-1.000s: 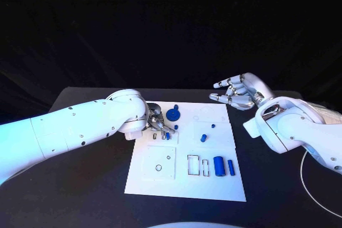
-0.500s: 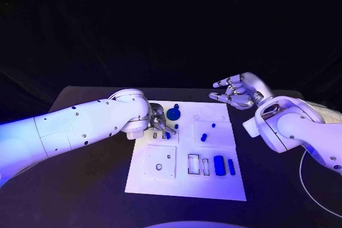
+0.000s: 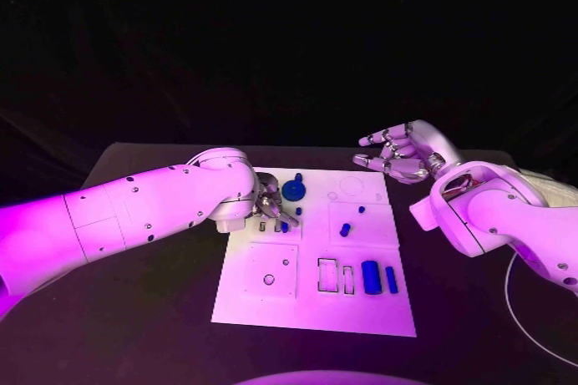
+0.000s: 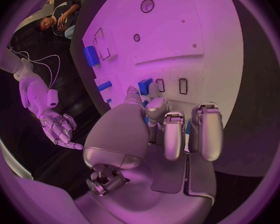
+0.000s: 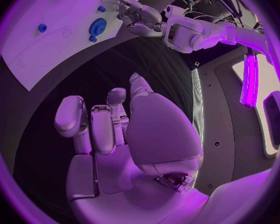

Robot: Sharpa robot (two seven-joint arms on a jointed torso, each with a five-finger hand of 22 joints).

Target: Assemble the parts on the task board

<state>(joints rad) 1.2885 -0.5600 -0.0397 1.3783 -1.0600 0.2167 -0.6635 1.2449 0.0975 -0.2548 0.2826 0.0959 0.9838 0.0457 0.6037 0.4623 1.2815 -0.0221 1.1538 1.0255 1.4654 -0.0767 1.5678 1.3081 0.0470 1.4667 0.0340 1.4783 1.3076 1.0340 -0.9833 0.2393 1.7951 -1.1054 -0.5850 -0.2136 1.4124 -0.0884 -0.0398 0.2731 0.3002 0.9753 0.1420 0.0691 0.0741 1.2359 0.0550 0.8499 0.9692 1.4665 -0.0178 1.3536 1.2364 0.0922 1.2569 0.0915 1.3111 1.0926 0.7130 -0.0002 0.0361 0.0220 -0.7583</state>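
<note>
Right under your left robot hand (image 3: 270,208) there's a small blue part (image 3: 283,227) on the task board (image 3: 316,310), fingers curled down round it, though I can't tell if it's actually gripped. Your right robot hand (image 3: 398,155) hovers off the board's far corner above the desk (image 3: 144,318), fingers loosely apart, holding nothing.

The left hand (image 3: 272,208) has stayed almost still over the task board (image 3: 316,314), and its fingertips are still beside the small blue part (image 3: 283,227) at the slots. The right hand (image 3: 400,154), raised beyond the board's 1 o'clock corner, has kept its height.
</note>
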